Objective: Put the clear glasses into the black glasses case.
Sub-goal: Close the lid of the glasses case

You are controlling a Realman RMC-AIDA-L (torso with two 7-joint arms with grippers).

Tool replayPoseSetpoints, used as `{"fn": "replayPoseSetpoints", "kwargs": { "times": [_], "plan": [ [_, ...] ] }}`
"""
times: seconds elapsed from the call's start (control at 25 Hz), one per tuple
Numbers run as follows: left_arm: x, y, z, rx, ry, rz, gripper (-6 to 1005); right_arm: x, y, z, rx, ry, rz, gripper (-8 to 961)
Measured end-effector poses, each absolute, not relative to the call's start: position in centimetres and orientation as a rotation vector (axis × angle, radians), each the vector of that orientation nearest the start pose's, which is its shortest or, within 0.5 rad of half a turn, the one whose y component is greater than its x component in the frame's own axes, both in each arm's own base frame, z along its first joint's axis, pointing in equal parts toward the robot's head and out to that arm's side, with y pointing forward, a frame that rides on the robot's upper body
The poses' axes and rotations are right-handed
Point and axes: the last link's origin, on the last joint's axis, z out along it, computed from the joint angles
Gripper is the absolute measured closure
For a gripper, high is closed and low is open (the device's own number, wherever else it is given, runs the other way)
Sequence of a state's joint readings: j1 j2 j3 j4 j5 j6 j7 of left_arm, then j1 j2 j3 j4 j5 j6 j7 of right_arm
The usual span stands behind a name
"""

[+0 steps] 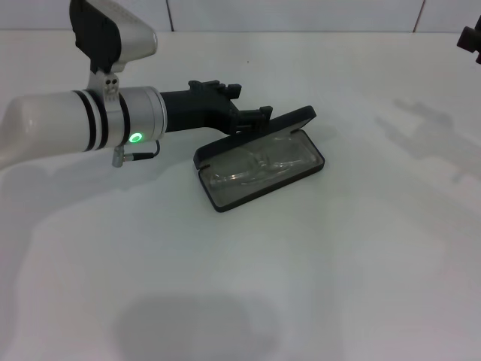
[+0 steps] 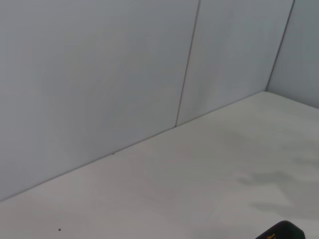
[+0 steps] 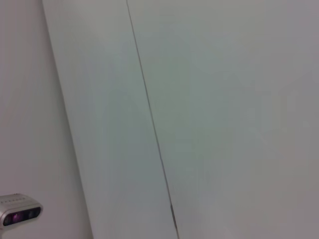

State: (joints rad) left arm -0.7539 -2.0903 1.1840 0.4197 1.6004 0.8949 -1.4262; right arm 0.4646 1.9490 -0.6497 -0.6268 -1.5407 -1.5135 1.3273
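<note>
The slim rectangular black hard-shell glasses case (image 1: 225,201) is lying open on the white table (image 1: 338,286), its long axis running diagonally from near-left to far-right in the head view. Its shallow grey-lined base is facing up, and the black lid (image 1: 289,119) is standing tilted up along the far long edge.

The fully transparent plastic wraparound glasses (image 1: 259,167) are lying inside the base of the case, their long axis running along the case's length. They are filling most of the tray; their folded clear arms are hard to separate from the lens through the plastic, so which way the front is pointing cannot be told.

The left gripper (image 1: 252,120), a black claw on a white and silver arm, is reaching in from the left and sitting at the far side of the case, right against the raised lid. The glasses are lying just beside and nearer than its fingertips, apart from them. The claw is open, not clenched on the lid, though the fingers merge with the black lid.

In the left wrist view only a black corner of the case with orange lettering (image 2: 279,232) is showing.

The right gripper (image 1: 471,37) is parked well apart at the far right edge, and it is part open.
</note>
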Motion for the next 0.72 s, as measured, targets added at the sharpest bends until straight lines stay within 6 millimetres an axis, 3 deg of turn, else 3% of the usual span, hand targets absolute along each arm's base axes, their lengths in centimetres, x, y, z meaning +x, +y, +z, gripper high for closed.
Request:
{"fn": "replayPoseSetpoints", "kwargs": {
  "times": [0.72],
  "plan": [
    [-22.8,38.6,-8.5,-2.601,-0.685,-0.433,214,27.7,35.1,8.9,-2.268,0.545,1.024,397]
  ]
}}
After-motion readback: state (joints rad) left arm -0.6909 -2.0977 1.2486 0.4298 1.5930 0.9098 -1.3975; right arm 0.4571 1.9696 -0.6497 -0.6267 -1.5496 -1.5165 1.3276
